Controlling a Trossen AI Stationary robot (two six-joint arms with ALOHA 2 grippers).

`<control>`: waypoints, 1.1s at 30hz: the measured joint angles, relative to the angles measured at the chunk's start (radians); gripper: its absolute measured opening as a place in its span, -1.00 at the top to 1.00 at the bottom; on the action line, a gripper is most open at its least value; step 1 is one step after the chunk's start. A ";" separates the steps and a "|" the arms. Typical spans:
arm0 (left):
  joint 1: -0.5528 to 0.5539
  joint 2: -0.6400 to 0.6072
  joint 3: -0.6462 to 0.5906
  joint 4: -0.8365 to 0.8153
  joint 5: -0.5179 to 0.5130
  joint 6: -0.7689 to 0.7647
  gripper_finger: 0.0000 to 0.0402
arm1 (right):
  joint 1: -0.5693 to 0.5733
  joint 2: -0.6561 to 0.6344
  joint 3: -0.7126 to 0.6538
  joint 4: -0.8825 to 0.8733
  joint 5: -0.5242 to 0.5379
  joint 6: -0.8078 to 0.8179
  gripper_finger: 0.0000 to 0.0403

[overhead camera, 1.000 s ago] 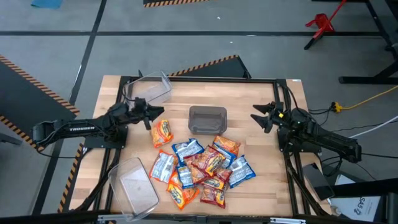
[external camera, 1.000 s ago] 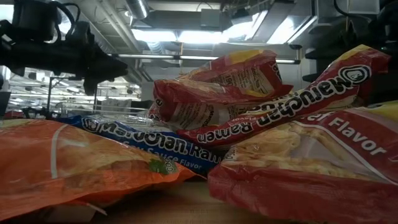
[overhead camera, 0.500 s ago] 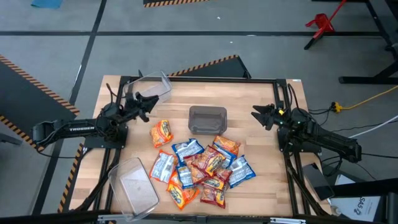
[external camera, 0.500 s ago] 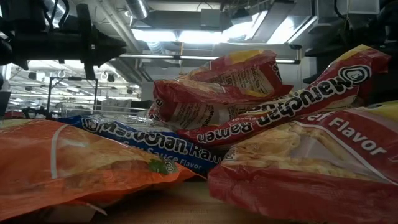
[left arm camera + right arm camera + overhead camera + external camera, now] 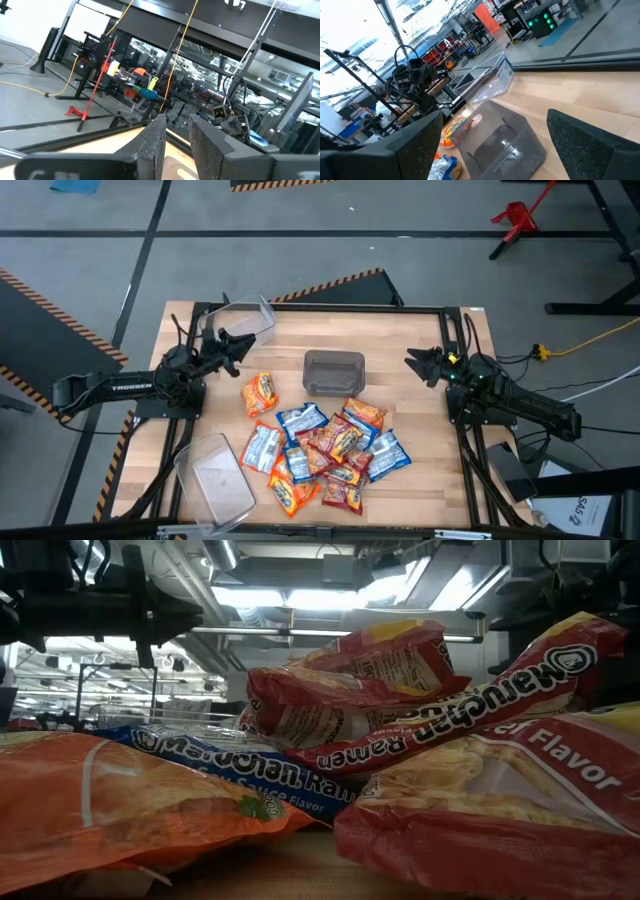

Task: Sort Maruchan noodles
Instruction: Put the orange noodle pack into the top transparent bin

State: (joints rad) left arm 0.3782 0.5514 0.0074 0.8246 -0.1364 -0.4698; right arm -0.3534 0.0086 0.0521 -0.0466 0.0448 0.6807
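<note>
Noodles [image 5: 325, 442]: light, flat, crinkly film packs w/ brittle block inside — prob. slippery, crush-prone if squeezed hard; best pinched at a free edge or seam, not across the middle, esp. where packs overlap in the pile. Pile sits mid-table, nearer the front edge. One orange pack [image 5: 260, 392] lies alone, just ahead of and below the left gripper [image 5: 232, 349], apart from its tips; nothing betw. the left fingers [image 5: 154, 145], gap narrow, holding nothing, pointed up and away from the table. Rest of pile well off to that gripper's far side. Right gripper [image 5: 421, 365] hangs well apart from the pile, fingers [image 5: 422, 145] spread wide, empty; dark bin [image 5: 334, 372] and packs ahead of and below them, no contact.
</note>
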 joint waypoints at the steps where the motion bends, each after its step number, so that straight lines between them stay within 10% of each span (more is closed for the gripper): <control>1: 0.000 0.000 0.000 0.000 -0.004 0.000 0.61 | 0.000 0.000 0.000 0.001 0.000 -0.001 -0.71; 17: 0.000 0.000 0.000 -0.005 -0.135 -0.008 0.61 | 0.000 0.000 0.000 -0.018 0.076 -0.036 -0.71; 33: 0.000 0.000 0.000 0.054 -0.029 -0.279 0.61 | 0.000 0.010 0.002 -0.044 0.089 -0.135 -0.71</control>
State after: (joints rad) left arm 0.3779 0.5510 0.0074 0.8785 -0.1655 -0.7486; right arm -0.3535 0.0181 0.0540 -0.0906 0.1336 0.5453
